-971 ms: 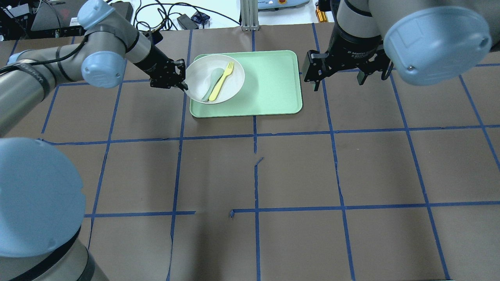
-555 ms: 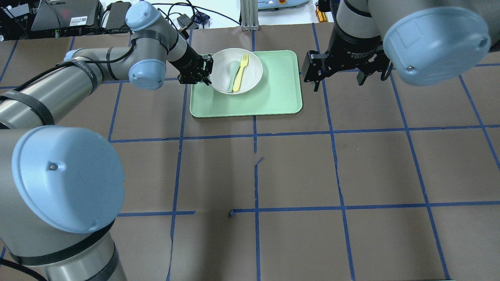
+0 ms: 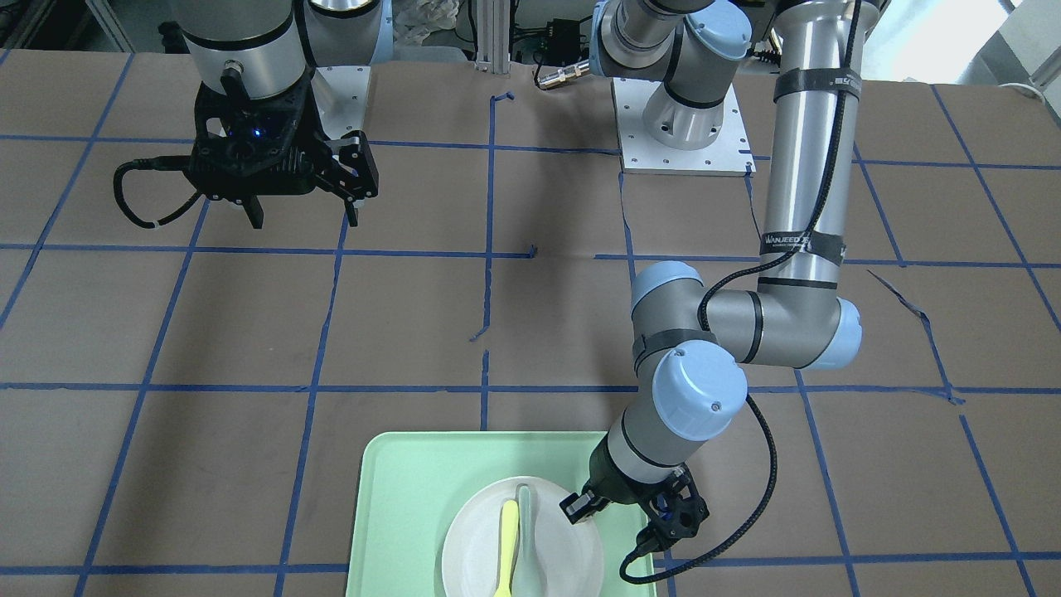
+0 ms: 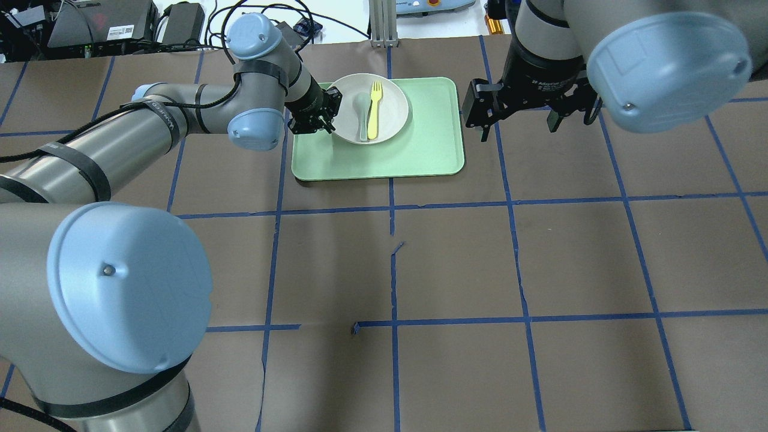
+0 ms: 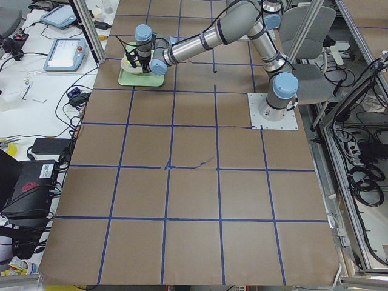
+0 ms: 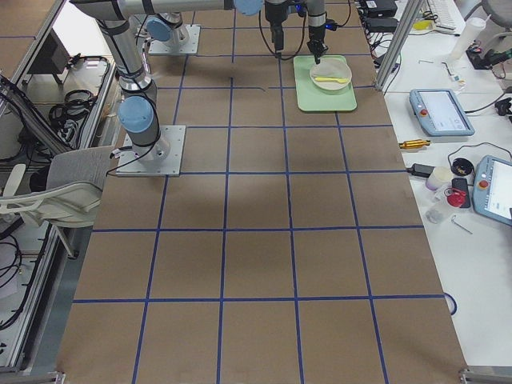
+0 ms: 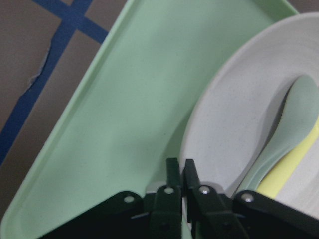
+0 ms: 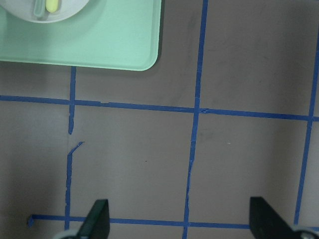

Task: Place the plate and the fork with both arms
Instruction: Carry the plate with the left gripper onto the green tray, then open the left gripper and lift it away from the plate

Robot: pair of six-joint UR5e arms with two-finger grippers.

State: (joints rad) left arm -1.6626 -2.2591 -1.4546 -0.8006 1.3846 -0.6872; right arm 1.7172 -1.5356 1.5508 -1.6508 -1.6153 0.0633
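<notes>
I see the left tool (image 4: 327,120) clamped on the left rim of the plate (image 4: 393,114); the wrist cam shows its fingers (image 7: 172,174) pinched tight on the edge. The plate is over the far-left part of the tray (image 4: 420,147); I can't tell if it's resting there or just off the surface. The fork (image 4: 373,111) lies in the plate, side by side with the spoon (image 4: 362,114). The right tool (image 4: 517,126) hangs spread wide, holding nothing, above bare tabletop (image 4: 456,258) just right of the tray.

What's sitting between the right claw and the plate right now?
Overhead view: only a bare stretch of the green tray and some brown table between the right claw and the plate.
</notes>
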